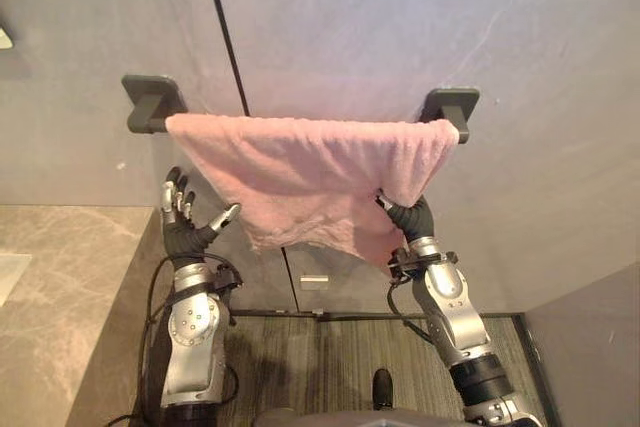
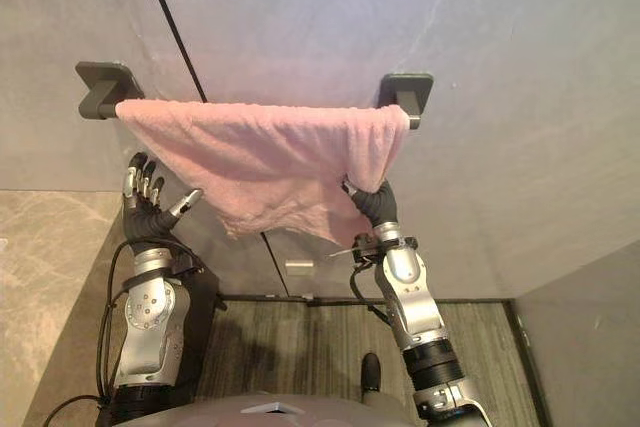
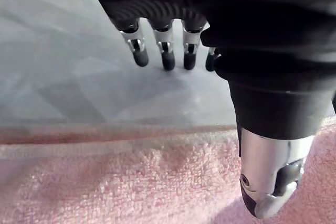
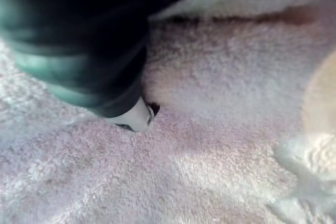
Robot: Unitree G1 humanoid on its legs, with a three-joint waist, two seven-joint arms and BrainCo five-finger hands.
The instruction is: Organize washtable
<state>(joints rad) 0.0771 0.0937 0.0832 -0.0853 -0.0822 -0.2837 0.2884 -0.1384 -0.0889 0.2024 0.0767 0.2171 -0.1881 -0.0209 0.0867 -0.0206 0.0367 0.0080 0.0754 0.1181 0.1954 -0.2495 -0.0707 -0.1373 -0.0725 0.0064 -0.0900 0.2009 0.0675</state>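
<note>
Left hand (image 1: 185, 219) open at 8 o'clock; right hand (image 1: 408, 217) at 5, fingers buried in pink towel (image 1: 300, 172), I cannot tell its grip; my tug could pull the towel off the rail (image 1: 150, 107).

Left arm up, left hand (image 1: 186, 215) upright with palm forward, fingers (image 3: 168, 56) straight and slightly spread, thumb out to the side, holding nothing. Right arm up, wrist angled up and inward, right hand (image 1: 408, 217) tucked under the towel (image 1: 300, 172) edge.
</note>
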